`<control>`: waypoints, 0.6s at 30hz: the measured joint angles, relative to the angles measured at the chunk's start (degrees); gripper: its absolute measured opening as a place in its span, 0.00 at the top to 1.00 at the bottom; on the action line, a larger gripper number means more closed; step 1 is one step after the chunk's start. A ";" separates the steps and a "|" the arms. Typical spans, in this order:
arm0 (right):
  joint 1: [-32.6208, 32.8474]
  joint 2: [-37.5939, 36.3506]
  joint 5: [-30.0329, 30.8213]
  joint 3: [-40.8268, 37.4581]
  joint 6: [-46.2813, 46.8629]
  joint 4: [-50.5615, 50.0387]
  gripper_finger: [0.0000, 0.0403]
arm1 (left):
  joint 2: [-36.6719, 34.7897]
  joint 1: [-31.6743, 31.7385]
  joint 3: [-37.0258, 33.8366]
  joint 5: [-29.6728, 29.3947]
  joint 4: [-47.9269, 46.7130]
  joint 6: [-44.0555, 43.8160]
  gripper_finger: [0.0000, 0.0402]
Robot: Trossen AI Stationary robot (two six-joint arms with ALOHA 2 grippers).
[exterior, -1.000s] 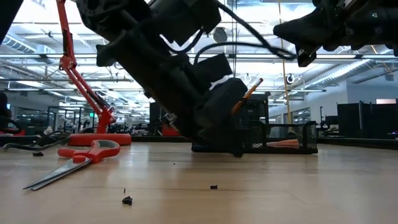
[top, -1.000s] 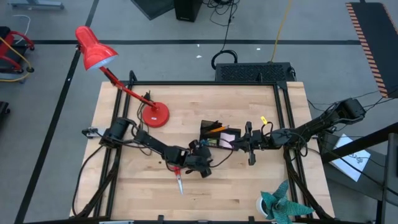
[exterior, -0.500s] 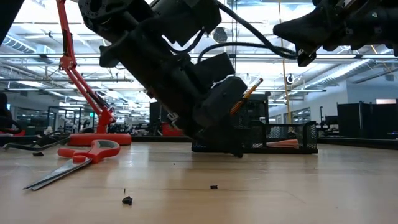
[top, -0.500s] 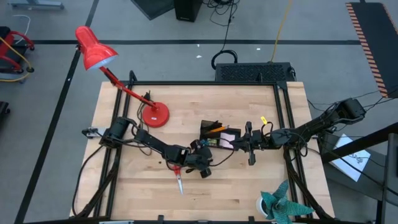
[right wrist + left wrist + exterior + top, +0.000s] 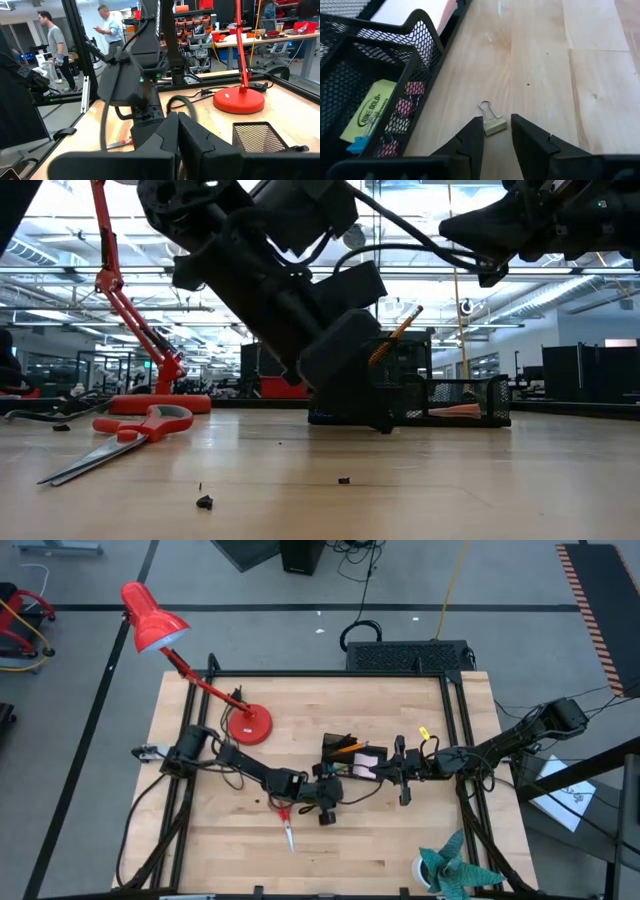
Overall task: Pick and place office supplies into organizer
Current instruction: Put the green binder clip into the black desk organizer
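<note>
Closing-in tool: the left gripper (image 5: 496, 131) sits low on the table, its fingers (image 5: 471, 137) parted to either side of a small pale metal binder clip (image 5: 492, 122), not visibly pressing it.
Clip place: on the light wooden plank tabletop (image 5: 580, 80), just beside the black wire-mesh desk organizer (image 5: 385, 65).
Organizer contents: a yellow-green label reading "JUNE GOLD" (image 5: 368, 110), bluish clips (image 5: 359, 143), pinkish pieces.
Loose item: red-handled scissors (image 5: 286, 825) lie on the table near the left arm.
Waiting tool: the right gripper (image 5: 178, 131) hovers by the organizer, fingers together, empty.
Farther back: a red desk lamp (image 5: 180, 650) on the table.
Room: workshop shelves and two people standing (image 5: 52, 45).
</note>
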 joint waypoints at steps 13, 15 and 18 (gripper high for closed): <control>0.01 0.00 0.00 0.00 -0.19 -0.03 0.99 | -0.08 4.35 0.10 10.25 -2.27 -8.73 0.77; 0.00 0.00 0.00 0.00 -0.20 -0.03 0.99 | -0.04 3.90 0.09 9.04 -2.34 -7.67 0.77; 0.00 0.00 0.00 0.00 -0.21 -0.03 0.99 | 0.04 2.85 0.06 6.65 -2.63 -4.60 0.77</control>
